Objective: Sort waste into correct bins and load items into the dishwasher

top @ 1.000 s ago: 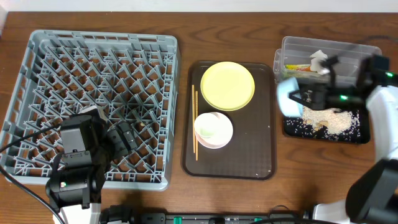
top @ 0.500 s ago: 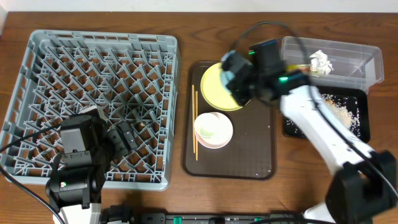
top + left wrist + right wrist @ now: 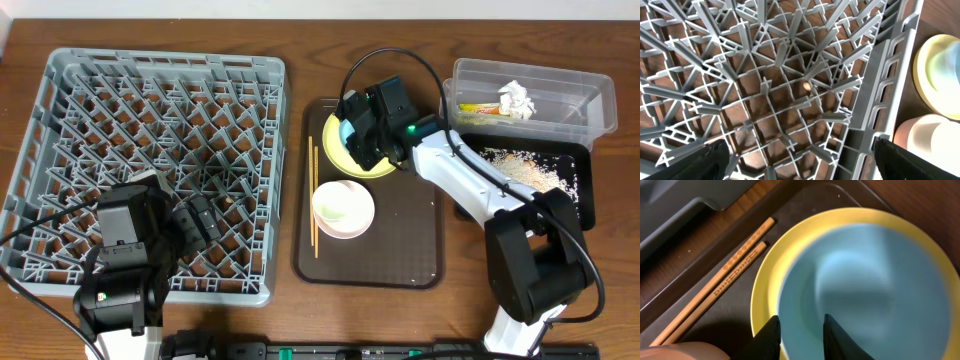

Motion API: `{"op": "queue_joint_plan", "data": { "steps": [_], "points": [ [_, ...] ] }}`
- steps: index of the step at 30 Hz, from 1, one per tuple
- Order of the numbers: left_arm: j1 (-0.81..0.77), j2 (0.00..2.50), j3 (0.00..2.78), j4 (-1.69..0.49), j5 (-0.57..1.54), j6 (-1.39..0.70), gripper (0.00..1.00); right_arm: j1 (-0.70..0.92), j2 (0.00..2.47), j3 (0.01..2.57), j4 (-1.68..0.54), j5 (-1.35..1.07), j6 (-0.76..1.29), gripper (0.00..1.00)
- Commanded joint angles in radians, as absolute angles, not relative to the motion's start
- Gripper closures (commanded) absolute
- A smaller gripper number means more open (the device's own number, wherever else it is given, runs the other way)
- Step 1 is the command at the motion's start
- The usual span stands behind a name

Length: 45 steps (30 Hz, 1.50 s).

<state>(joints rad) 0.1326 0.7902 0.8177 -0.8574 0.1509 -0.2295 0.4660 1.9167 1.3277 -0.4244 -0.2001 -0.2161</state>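
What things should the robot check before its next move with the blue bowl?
1. Grip: the right claw is opening at the rim of the blue bowl: not held.
2. No food in the bowl: cannot tell, blurred.
3. Bowl lifted off the yellow plate: no.
4. The chopsticks lie beside the plate, out of the way: ok.
5. The dish rack has peg rows free of dishes: ok.
6. The left claw is open over the rack, away from the bowl: ok.

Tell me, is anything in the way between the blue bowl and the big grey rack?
Nothing tall. The right gripper is letting go of the light blue bowl on the yellow plate. Toward the dish rack, only the chopsticks lie flat on the brown tray, then comes the rack's own side wall, which the bowl must clear.
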Motion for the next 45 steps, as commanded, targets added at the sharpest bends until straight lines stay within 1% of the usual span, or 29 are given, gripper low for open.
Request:
{"op": "queue_joint_plan", "data": {
  "steps": [1,2,4,5,6,7,8,14,15,17,20,23,27,30,35,36,37,38,40,45],
  "points": [
    [0.127,0.791,0.823,-0.860,0.149,-0.231,0.05,0.468,1.895,1.340,-0.439,-0.204,-0.189,0.76],
    [0.127,0.791,0.823,-0.860,0.149,-0.230,0.05,0.468,1.885,1.340,-0.447,-0.204,-0.182,0.75],
    [0.127,0.791,0.823,-0.859,0.149,-0.231,0.05,0.466,1.841,1.341,-0.476,-0.204,-0.167,0.69],
    [0.127,0.791,0.823,-0.859,0.149,-0.231,0.05,0.466,1.814,1.341,-0.492,-0.204,-0.161,0.63],
    [0.127,0.791,0.823,-0.860,0.149,-0.231,0.05,0.465,1.768,1.341,-0.524,-0.208,-0.157,0.53],
    [0.127,0.791,0.823,-0.860,0.149,-0.231,0.05,0.465,1.745,1.341,-0.542,-0.213,-0.157,0.51],
    [0.127,0.791,0.823,-0.860,0.149,-0.231,0.05,0.465,1.710,1.341,-0.572,-0.227,-0.157,0.45],
    [0.127,0.791,0.823,-0.860,0.149,-0.231,0.05,0.469,1.558,1.341,-0.750,-0.373,-0.132,0.43],
    [0.127,0.791,0.823,-0.860,0.149,-0.231,0.05,0.472,1.548,1.341,-0.779,-0.384,-0.123,0.44],
    [0.127,0.791,0.823,-0.860,0.149,-0.231,0.05,0.480,1.548,1.341,-0.831,-0.381,-0.108,0.49],
    [0.127,0.791,0.823,-0.860,0.149,-0.231,0.05,0.501,1.573,1.327,-0.875,-0.379,-0.073,0.51],
    [0.127,0.791,0.823,-0.860,0.149,-0.231,0.05,0.525,1.616,1.314,-0.879,-0.378,-0.044,0.59],
    [0.127,0.791,0.823,-0.860,0.149,-0.231,0.05,0.554,1.689,1.312,-0.877,-0.378,0.008,0.61],
    [0.127,0.791,0.823,-0.860,0.149,-0.231,0.05,0.572,1.742,1.312,-0.878,-0.374,0.015,0.70],
    [0.127,0.791,0.823,-0.860,0.149,-0.231,0.05,0.591,1.832,1.312,-0.878,-0.296,0.112,0.74],
    [0.127,0.791,0.823,-0.860,0.149,-0.231,0.05,0.591,1.842,1.312,-0.878,-0.296,0.120,0.76],
    [0.127,0.791,0.823,-0.860,0.149,-0.231,0.05,0.590,1.850,1.312,-0.876,-0.296,0.120,0.82],
    [0.127,0.791,0.823,-0.860,0.149,-0.231,0.05,0.590,1.851,1.312,-0.876,-0.295,0.119,0.90],
    [0.127,0.791,0.823,-0.860,0.149,-0.231,0.05,0.589,1.850,1.314,-0.873,-0.295,0.119,0.99],
    [0.127,0.791,0.823,-0.860,0.149,-0.231,0.05,0.548,1.782,1.353,-0.884,-0.296,0.120,0.99]
  ]
}}
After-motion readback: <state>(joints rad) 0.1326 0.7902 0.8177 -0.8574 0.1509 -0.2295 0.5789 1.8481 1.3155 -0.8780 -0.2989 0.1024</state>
